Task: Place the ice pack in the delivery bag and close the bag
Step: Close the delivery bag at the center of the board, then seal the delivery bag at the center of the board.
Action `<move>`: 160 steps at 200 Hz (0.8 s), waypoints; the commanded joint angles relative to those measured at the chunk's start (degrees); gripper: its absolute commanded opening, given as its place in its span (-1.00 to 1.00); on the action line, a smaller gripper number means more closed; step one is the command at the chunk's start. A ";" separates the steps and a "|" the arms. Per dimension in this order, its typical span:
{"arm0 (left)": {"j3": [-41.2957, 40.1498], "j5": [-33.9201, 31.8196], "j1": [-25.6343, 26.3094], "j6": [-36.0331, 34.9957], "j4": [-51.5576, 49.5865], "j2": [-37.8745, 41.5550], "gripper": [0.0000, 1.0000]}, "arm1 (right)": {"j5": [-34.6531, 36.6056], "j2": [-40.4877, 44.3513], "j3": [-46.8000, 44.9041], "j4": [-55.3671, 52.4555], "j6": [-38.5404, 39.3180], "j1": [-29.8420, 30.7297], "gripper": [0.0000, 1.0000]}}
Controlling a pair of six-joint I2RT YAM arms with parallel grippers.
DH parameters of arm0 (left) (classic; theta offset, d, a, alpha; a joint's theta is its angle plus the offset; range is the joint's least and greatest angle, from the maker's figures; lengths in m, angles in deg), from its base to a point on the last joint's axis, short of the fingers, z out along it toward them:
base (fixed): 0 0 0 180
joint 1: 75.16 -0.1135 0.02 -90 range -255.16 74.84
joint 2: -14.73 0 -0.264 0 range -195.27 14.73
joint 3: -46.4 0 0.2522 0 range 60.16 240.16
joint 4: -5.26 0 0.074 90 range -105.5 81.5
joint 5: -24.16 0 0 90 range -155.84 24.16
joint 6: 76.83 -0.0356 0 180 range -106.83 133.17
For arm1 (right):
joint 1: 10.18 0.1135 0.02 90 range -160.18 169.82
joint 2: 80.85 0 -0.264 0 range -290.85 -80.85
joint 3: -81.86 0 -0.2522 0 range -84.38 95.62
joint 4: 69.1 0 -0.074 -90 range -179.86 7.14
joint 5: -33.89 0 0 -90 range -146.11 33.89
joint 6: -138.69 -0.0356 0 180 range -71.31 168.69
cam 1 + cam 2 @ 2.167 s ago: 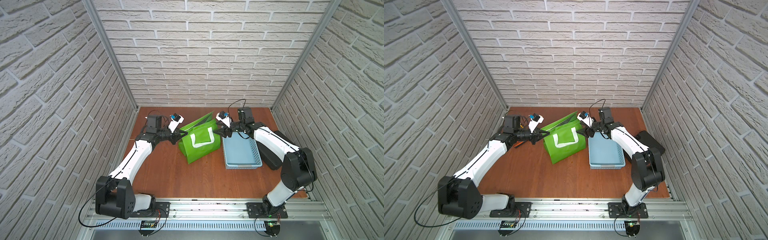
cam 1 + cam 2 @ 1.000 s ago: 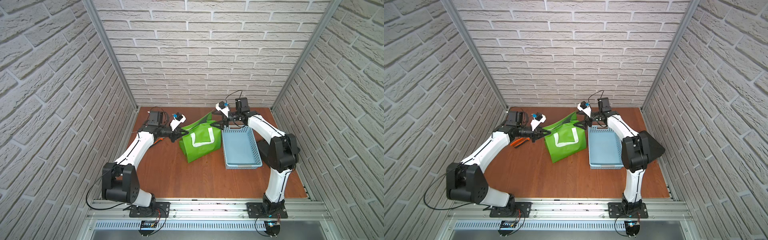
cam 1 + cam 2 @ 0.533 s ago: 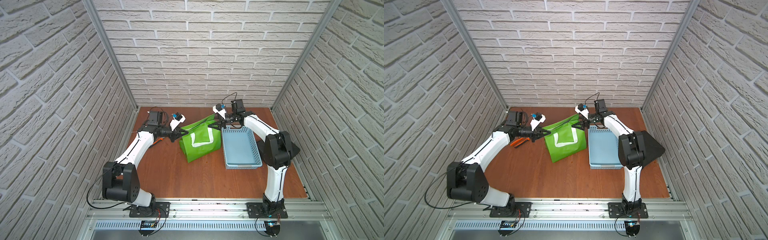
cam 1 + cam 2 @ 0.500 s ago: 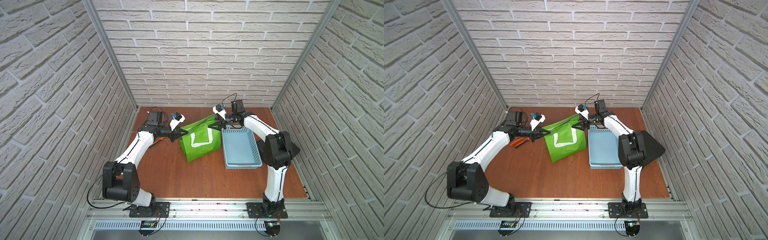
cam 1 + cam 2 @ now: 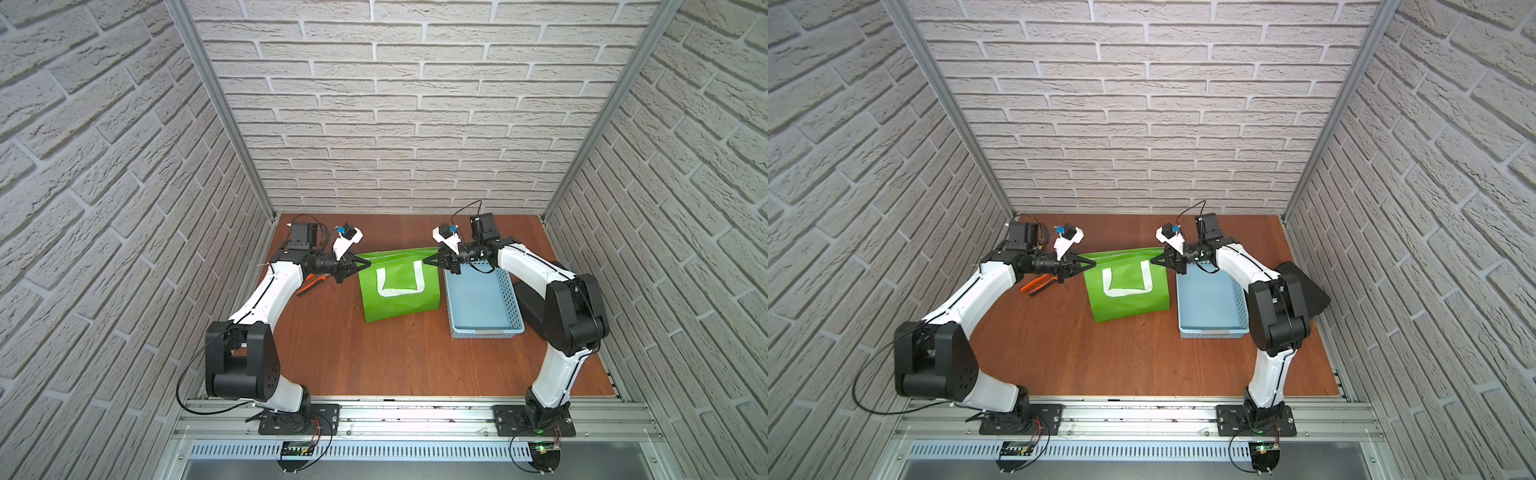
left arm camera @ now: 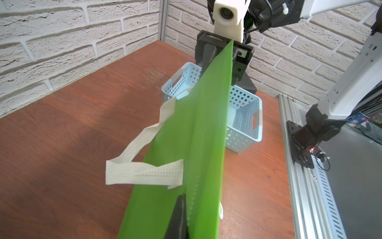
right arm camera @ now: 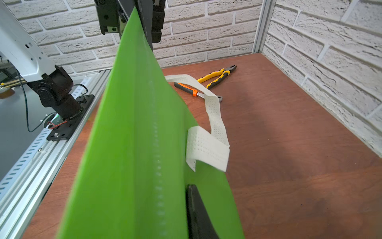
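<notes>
— Where's the delivery bag [image 5: 399,286] standing?
— On the wooden tabletop [image 5: 374,361], just left of the blue basket [image 5: 484,330], brick walls [image 5: 395,124] surrounding. The left gripper [image 5: 368,264] and right gripper [image 5: 425,261] are clamping tight on its top corners.

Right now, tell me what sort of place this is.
Probably a robot test cell: brick-pattern wall panels, two arms bolted to an aluminium rail, and staged props like the delivery bag, basket and pliers.

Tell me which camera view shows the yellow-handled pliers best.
The right wrist view: the yellow-handled pliers lie clear, handles to jaws, beyond the delivery bag. In both top views they are not visible, likely under the left arm; only orange-handled pliers show. The left wrist view misses them.
</notes>
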 commanded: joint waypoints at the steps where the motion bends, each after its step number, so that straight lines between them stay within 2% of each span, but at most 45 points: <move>1: 0.86 1.11 -0.64 -1.20 -1.86 -0.36 -1.00 | -0.04 2.61 -0.51 1.40 0.03 -0.50 -0.95; 22: 0.46 1.37 -1.29 -0.60 -1.91 0.39 -0.99 | 0.14 3.37 -1.16 2.35 -0.51 -0.54 -0.95; 34: 0.49 1.76 -1.60 0.82 -1.74 1.16 -0.79 | -0.05 3.89 -1.75 3.59 -1.17 -0.53 -0.95; 44: 0.58 1.23 -1.61 2.62 -1.46 2.15 -0.55 | 0.03 4.19 -1.96 3.84 -1.17 -0.37 -0.95; 58: 1.00 0.13 -1.61 5.67 -0.93 4.22 -0.09 | 0.39 4.35 -2.11 3.95 -1.11 -0.19 -0.95; 83: 0.87 -4.97 -1.32 15.84 3.63 9.56 0.19 | 0.99 4.69 -2.31 4.46 -1.34 -0.20 -0.95; 104: 1.62 -12.57 1.05 20.18 5.54 14.15 0.37 | 1.36 4.88 -2.14 4.68 -1.54 -0.20 -0.95; 123: 4.24 -20.24 4.99 21.14 5.31 15.64 0.44 | 1.80 4.83 -1.98 4.72 -1.70 -0.24 -0.95; 131: 6.46 -24.73 7.01 21.47 4.36 15.05 0.44 | 1.97 4.91 -1.96 4.67 -1.68 -0.21 -0.95; 160: 17.16 -34.13 12.27 19.54 -1.50 8.01 0.38 | 2.39 4.91 -2.08 4.49 -1.78 -0.19 -0.95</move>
